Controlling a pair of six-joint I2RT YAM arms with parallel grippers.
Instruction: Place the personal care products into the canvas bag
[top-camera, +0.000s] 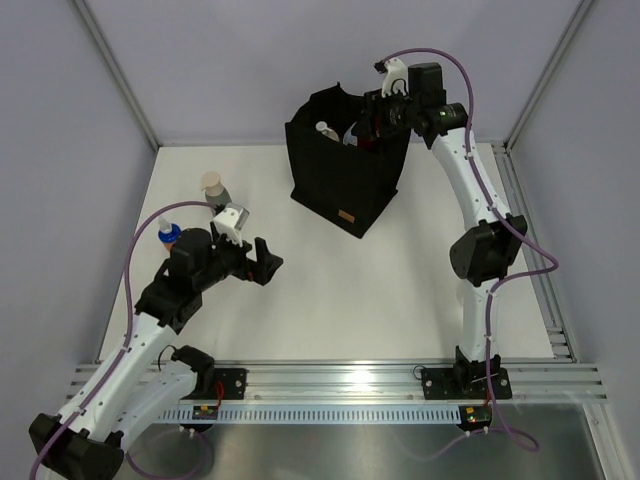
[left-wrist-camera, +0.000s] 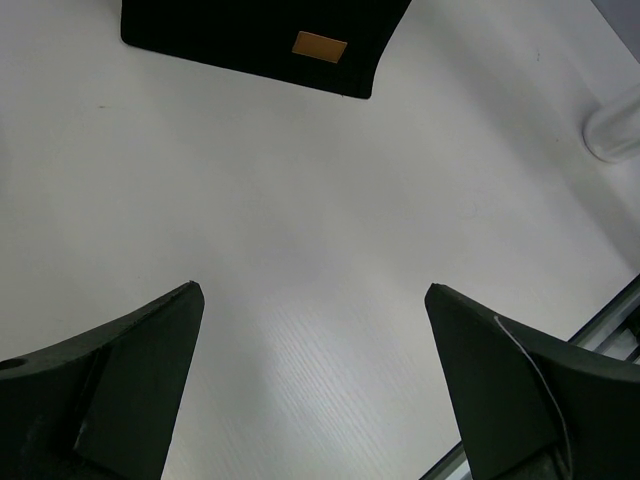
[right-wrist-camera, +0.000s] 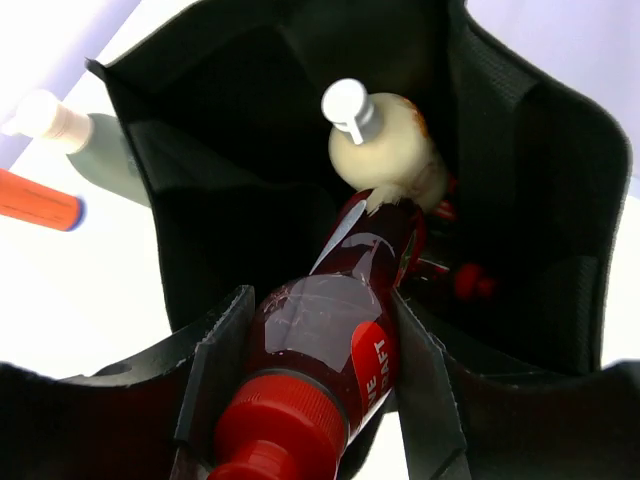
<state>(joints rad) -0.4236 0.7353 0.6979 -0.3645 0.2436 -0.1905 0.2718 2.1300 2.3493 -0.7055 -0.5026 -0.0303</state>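
Right claw (right-wrist-camera: 320, 345) clenched on dark red plastic bottle with red cap (right-wrist-camera: 340, 270). Its long axis points down into boxy black canvas bag (top-camera: 340, 185). Left claw (left-wrist-camera: 315, 380) released, empty, nearer grey beige-capped bottle (top-camera: 212, 188) on white bench (left-wrist-camera: 300, 200).

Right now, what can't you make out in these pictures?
- Inside the bag: top view, the right gripper covers part of the opening; right wrist view, the red bottle blocks the bottom.
- The orange bottle: top view, mostly under the left arm; right wrist view, cut by the left edge.
- Top of the bag: left wrist view, cut by the upper edge.
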